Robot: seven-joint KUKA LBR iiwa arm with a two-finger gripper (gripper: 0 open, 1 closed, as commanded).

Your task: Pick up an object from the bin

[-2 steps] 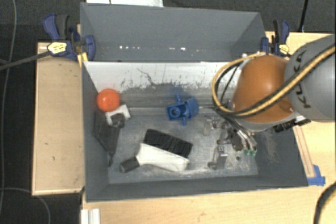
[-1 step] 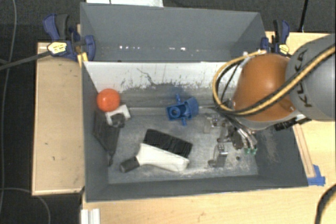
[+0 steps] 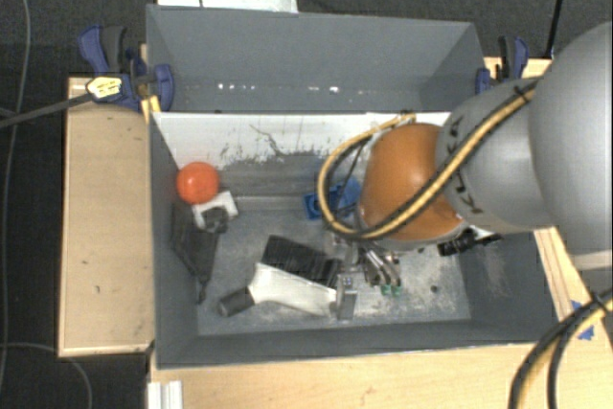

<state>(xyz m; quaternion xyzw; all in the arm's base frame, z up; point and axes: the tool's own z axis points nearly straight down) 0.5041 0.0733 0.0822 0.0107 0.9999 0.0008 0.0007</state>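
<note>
Nearest your camera was the arm (image 3: 536, 148), its grey link coming in over the bin's right edge. It carried an orange cover (image 3: 407, 182) on the wrist and a yellow-and-black cable (image 3: 484, 139) looped across it. Below that cover the gripper (image 3: 356, 290) was down at the floor of the bin (image 3: 316, 53), near the middle of its near edge.

You could not tell whether the jaws were released or clenched, since the wrist hid most of them. Nothing showed between them, so by my reading the pick was not yet done: you had the descent behind you, with the grasp and the lift left.

The thing closest to the gripper was a long white piece (image 3: 292, 290) with a dark stub at its left end, lying along the near edge. Its right end looked to be touching or just beside the gripper. A black flat block (image 3: 297, 257) lay just beyond it.

Well apart, toward the left wall, sat an orange ball (image 3: 198, 181), a small white-and-black part (image 3: 215, 211) and a dark grey slab (image 3: 194, 249). A blue thing (image 3: 318, 203) peeked out beside the cover.

As for writing, you had dark lettering on the arm's grey link, crossed by the cable and not readable. No label on anything in the bin could be made out.
</note>
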